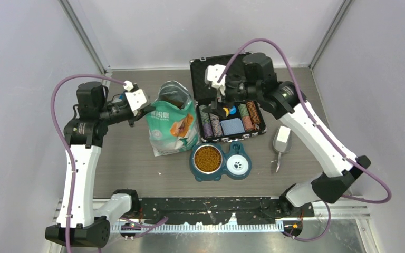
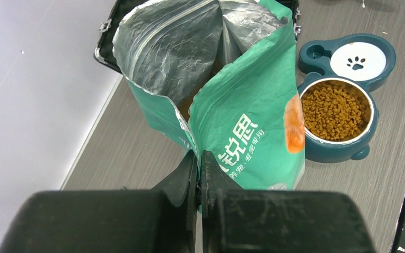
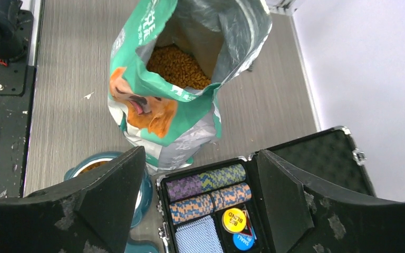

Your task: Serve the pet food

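The pet food (image 1: 208, 158) fills the steel bowl of a teal double dish (image 1: 220, 176); it shows too in the left wrist view (image 2: 336, 109). More kibble (image 3: 179, 66) lies inside the open teal-and-white bag (image 1: 171, 124), which stands upright left of the dish. My left gripper (image 2: 199, 154) is shut on the bag's (image 2: 242, 121) left top edge, a strip of the bag pinched between its fingers. My right gripper (image 3: 200, 153) hangs open over the poker chip case with nothing between its fingers. It is right of the bag's (image 3: 158, 105) mouth.
An open black case (image 1: 199, 84) with rows of striped chips (image 1: 211, 125) stands behind the dish. A metal scoop (image 1: 281, 142) lies on the table right of the case. The dish's white bowl (image 1: 238, 165) has a paw print. Grey walls close in both sides.
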`<move>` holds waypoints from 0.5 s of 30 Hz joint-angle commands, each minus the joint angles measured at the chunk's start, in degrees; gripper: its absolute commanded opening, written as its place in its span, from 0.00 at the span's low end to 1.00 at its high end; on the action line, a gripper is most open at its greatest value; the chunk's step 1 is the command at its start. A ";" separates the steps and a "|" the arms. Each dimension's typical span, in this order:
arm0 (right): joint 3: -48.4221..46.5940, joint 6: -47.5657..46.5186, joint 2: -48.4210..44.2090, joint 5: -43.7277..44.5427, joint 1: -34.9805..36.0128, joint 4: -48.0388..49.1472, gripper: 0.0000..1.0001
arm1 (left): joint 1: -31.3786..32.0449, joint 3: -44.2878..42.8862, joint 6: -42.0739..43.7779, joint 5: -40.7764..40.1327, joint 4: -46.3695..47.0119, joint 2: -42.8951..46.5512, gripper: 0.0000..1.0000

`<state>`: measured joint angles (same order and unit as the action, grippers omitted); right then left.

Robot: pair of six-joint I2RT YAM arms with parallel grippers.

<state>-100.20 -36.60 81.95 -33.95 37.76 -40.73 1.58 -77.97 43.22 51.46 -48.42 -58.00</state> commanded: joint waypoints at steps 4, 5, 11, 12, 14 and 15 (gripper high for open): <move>-2.13 -0.97 8.93 -6.77 -0.21 6.51 0.86 | -0.27 -2.98 2.27 3.39 -3.65 0.77 0.00; -2.64 -0.69 9.50 -7.06 -0.18 7.32 0.86 | -0.27 -3.14 2.73 3.65 -4.17 0.66 0.00; -4.54 0.97 13.98 -15.97 -0.02 10.17 0.86 | -0.27 -3.52 2.31 3.92 -3.96 -0.32 0.00; -4.78 0.94 14.74 -17.40 0.18 10.17 0.85 | -0.27 -3.82 2.26 3.84 -4.20 -0.69 0.00; -5.15 0.52 15.33 -18.74 0.59 9.74 0.85 | -0.27 -4.35 2.40 3.89 -4.88 -1.28 0.00; -5.12 0.44 15.36 -18.89 0.71 9.77 0.85 | -0.27 -4.52 2.71 3.83 -5.39 -1.52 0.00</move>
<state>-101.89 -36.25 97.67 -46.39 37.76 -34.17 1.50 -79.64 45.47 53.01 -51.79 -58.92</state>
